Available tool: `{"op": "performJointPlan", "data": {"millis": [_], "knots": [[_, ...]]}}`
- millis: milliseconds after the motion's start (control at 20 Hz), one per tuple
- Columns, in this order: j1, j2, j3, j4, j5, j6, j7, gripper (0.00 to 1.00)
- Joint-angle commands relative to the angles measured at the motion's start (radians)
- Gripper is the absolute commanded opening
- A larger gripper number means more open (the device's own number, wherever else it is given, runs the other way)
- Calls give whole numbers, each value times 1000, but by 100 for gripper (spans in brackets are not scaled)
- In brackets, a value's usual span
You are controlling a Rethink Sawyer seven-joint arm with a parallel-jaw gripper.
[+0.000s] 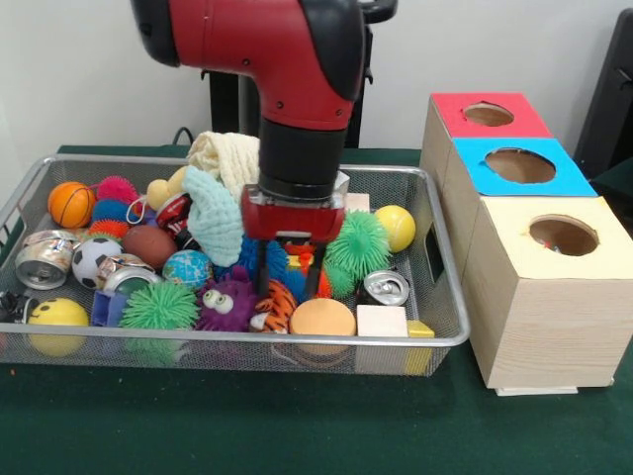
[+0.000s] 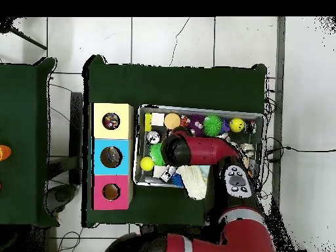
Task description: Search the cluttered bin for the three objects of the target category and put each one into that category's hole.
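Note:
The wire mesh bin [image 1: 447, 341] is full of small toys, and in the overhead view the bin [image 2: 197, 108] lies right of the boxes. My gripper [image 1: 290, 287] is lowered into the middle of the clutter. It is open, with its black fingers [image 1: 264, 277] spread on either side of a small red-orange toy [image 1: 300, 259]. An orange toy with black tiger stripes [image 1: 276, 309] lies just in front of the fingertips, next to a purple monster toy [image 1: 227, 302]. In the overhead view the arm [image 2: 193, 149] hides the gripper.
Three boxes with holes stand beside the bin: red top [image 1: 490, 114], blue top [image 1: 521, 166], cream top [image 1: 564, 236]. Around the gripper lie green spiky balls [image 1: 358, 244], a teal cloth [image 1: 213, 216], an orange disc [image 1: 321, 319], a can [image 1: 386, 288] and a blue spiky ball.

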State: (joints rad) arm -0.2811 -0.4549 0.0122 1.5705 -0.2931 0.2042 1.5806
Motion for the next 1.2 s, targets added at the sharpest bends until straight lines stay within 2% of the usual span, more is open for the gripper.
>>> {"op": "performJointPlan", "data": {"millis": [50,450,650,850,1000,1200], "knots": [[64,12,39,154,84,-18,273,100],[57,58,35,131,115,-56,231,100],[21,98,37,80,93,-61,174,100],[3,107,30,41,75,-45,140,100],[-34,74,46,39,56,19,83,100],[-60,-29,50,66,53,143,23,100]]}}
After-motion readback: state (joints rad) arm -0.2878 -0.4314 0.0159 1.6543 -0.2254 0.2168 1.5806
